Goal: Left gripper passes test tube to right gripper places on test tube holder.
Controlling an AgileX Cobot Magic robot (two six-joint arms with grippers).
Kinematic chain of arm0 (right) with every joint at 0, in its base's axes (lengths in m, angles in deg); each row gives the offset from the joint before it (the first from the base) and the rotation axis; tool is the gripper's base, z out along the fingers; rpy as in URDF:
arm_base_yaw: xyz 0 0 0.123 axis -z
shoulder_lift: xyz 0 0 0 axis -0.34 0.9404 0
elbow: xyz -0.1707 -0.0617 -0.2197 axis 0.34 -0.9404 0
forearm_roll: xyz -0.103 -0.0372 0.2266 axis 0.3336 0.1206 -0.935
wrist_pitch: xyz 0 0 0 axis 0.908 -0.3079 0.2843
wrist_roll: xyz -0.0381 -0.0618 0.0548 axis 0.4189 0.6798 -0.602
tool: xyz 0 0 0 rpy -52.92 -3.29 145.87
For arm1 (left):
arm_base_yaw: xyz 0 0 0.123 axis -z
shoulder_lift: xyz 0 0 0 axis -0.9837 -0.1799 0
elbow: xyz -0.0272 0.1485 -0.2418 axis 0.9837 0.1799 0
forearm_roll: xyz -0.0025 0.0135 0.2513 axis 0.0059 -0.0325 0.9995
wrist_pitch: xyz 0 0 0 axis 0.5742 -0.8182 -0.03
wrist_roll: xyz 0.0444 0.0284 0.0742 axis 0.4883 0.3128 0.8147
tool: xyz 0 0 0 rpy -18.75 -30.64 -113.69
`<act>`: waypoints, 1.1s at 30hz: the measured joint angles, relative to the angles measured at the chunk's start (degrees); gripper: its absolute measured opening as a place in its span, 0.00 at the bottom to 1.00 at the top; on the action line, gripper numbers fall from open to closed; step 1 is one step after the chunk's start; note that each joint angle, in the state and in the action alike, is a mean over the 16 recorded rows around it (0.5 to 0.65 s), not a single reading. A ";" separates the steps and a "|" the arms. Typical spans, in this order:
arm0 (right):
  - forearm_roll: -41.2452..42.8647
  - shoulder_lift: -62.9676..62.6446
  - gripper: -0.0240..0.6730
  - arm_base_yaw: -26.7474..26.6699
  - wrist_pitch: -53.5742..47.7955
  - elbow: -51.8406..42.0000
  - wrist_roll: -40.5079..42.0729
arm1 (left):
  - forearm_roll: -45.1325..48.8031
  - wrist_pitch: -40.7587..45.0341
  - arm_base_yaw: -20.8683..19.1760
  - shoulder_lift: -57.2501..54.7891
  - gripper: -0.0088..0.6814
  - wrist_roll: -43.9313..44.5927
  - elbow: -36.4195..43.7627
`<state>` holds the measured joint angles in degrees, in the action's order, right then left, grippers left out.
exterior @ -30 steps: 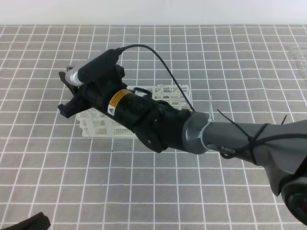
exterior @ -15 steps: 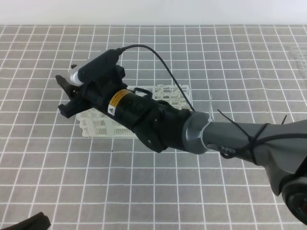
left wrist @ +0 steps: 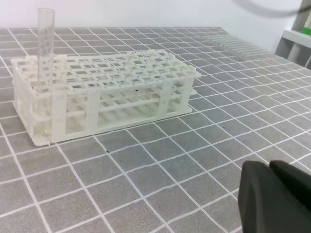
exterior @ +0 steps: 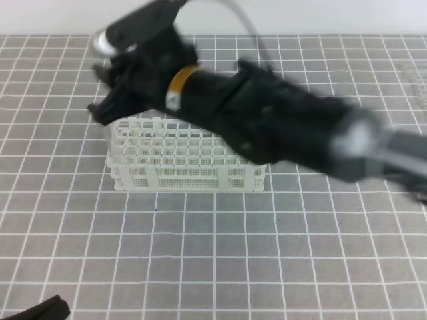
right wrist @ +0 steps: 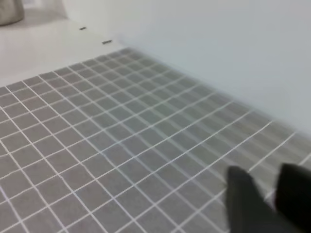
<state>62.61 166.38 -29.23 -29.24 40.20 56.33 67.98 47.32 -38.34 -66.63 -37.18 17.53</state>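
While the right arm blurs across the high view above the rack's far side, the test tube point(left wrist: 45, 43) stands upright in the test tube holder point(exterior: 187, 160), seated in a corner hole at the left end of the rack as the left wrist camera sees it, its open mouth well above the top tier. The white lattice rack sits on the grey gridded worktop point(exterior: 200, 253), and the tube touches nothing but the rack.

Up at the rack's far left corner, the right tool point(right wrist: 265, 194) shows its two black fingers in its own wrist view with a clear gap between them, part open, nothing held; only grid mat and a pale wall lie beyond them. In the high view its tip is a dark smear, so how near it is to the tube cannot be told.

Well away from the rack's near side, the left tool point(left wrist: 272, 199) sits low in its wrist view, fingers pressed together and holding nothing. A row of clear tubes point(left wrist: 238, 44) lies on the worktop far beyond the rack's right end.
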 joint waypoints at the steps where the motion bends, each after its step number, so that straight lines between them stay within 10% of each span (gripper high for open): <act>1: 0.28 -2.24 0.29 0.00 -1.41 -1.28 0.01 | 0.00 0.00 0.00 0.00 0.01 0.00 0.00; 11: 1.54 -27.92 0.03 0.00 -6.37 -22.91 -0.05 | 0.00 -0.05 0.00 -0.03 0.01 0.01 0.00; 33: 1.84 -52.52 0.02 6.20 -11.65 -56.21 -2.66 | 0.00 -0.10 0.00 -0.04 0.01 0.01 0.00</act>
<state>64.45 113.85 -23.03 -40.89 -16.01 53.67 67.98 47.23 -38.34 -66.67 -37.17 17.53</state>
